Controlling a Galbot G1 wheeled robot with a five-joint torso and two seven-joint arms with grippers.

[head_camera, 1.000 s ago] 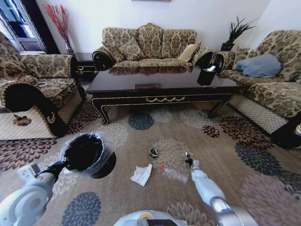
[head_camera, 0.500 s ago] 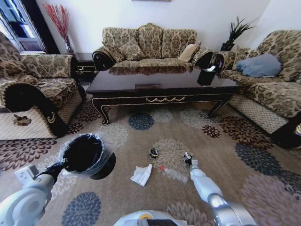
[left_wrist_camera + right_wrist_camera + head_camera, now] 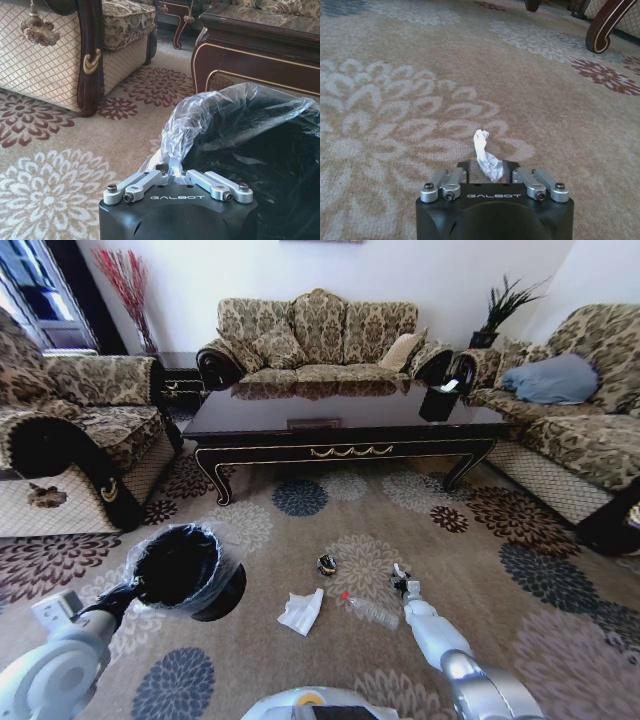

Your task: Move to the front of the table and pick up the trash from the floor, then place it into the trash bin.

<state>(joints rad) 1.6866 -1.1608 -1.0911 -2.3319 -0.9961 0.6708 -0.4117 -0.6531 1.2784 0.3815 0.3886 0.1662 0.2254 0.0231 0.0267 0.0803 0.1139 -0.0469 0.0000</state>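
My right gripper is closing on a small crumpled white scrap of trash on the carpet. In the head view this gripper hangs beside a clear bottle with a red cap. A crumpled white tissue and a small dark round object lie on the floor nearby. The left gripper is shut on the rim and plastic liner of the black trash bin, which sits tilted at the left. The dark glossy table stands ahead.
Patterned sofas surround the table on the left, at the back and on the right. A black tissue box sits on the table's right end. Flowered carpet lies open between table and trash.
The right gripper has shifted slightly beside the bottle, and the white scrap now shows at its tip. The left arm and the bin have stayed still.
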